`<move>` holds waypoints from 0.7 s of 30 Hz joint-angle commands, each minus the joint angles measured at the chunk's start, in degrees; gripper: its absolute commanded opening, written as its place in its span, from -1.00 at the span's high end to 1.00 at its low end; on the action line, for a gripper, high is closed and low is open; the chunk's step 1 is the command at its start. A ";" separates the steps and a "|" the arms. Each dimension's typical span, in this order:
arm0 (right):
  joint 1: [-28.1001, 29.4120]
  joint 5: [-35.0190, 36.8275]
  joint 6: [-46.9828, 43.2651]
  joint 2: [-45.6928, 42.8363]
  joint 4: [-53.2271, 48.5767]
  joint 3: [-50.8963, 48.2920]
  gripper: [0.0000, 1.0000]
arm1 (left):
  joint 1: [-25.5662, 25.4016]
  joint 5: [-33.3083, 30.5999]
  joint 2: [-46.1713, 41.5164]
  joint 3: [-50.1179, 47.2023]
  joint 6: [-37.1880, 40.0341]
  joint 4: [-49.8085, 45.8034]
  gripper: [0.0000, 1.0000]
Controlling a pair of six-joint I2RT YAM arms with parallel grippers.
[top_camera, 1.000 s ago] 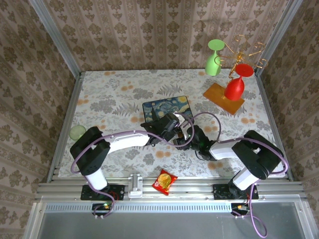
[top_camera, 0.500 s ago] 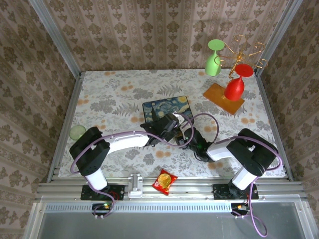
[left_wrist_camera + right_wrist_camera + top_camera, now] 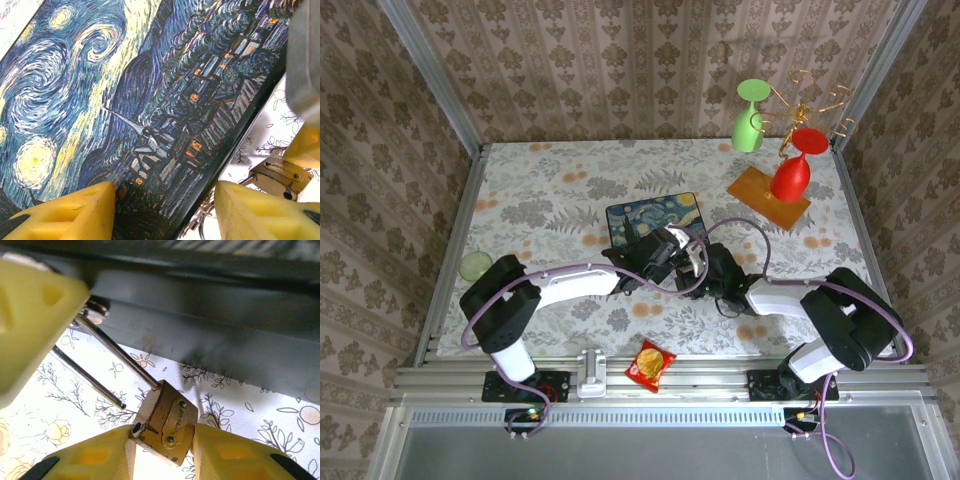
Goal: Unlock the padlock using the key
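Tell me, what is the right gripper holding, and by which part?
The right gripper pinches the small brass-gold padlock with the silver shackle by the two sides of its rectangular body.

The box (image 3: 653, 222) lies in the middle of the table (image 3: 540, 190). The padlock (image 3: 165, 422) sits just in front of the box's near edge, between the fingers of the right gripper (image 3: 162, 437). The left gripper (image 3: 164, 195) straddles that same edge, left of the padlock. A stand (image 3: 769, 196) is at the far right corner, and a packet (image 3: 649, 364) is on the near rail (image 3: 720, 372)
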 commanded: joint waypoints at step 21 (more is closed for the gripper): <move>-6.83 -20.44 2.76 4.95 -5.99 5.39 0.47 | -0.42 12.02 -19.88 -25.53 -31.94 16.57 0.17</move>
